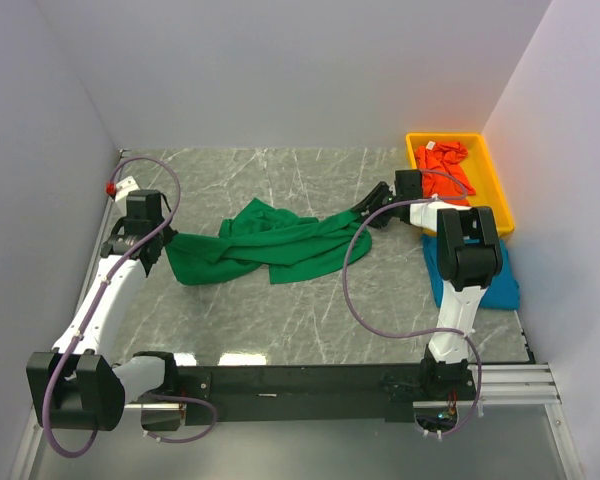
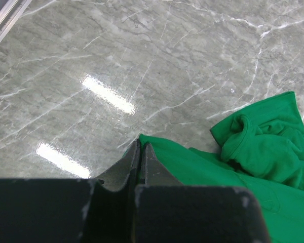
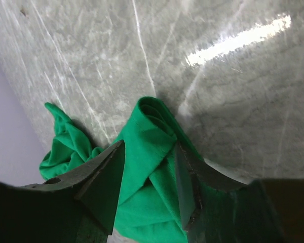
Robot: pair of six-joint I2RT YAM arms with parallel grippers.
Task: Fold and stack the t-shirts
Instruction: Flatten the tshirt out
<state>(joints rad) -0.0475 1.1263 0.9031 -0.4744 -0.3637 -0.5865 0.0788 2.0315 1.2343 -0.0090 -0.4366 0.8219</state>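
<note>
The green t-shirt point(image 1: 280, 245) lies crumpled and stretched across the middle of the marble table. My left gripper point(image 1: 168, 243) is at its left end, and in the left wrist view this gripper point(image 2: 141, 144) is shut on the edge of the green t-shirt point(image 2: 253, 152). My right gripper point(image 1: 365, 212) is at the shirt's right end. In the right wrist view it point(image 3: 150, 144) stands open, with a rolled fold of the green t-shirt point(image 3: 152, 167) between its jaws. The blue t-shirt point(image 1: 505, 285) lies flat under the right arm. The orange-red t-shirt point(image 1: 445, 165) is bunched in the bin.
A yellow plastic bin point(image 1: 497, 190) stands at the back right corner. A small red and white part point(image 1: 113, 187) sits on the left arm's wrist. White walls close in the left, back and right sides. A black rail point(image 1: 310, 380) runs along the front.
</note>
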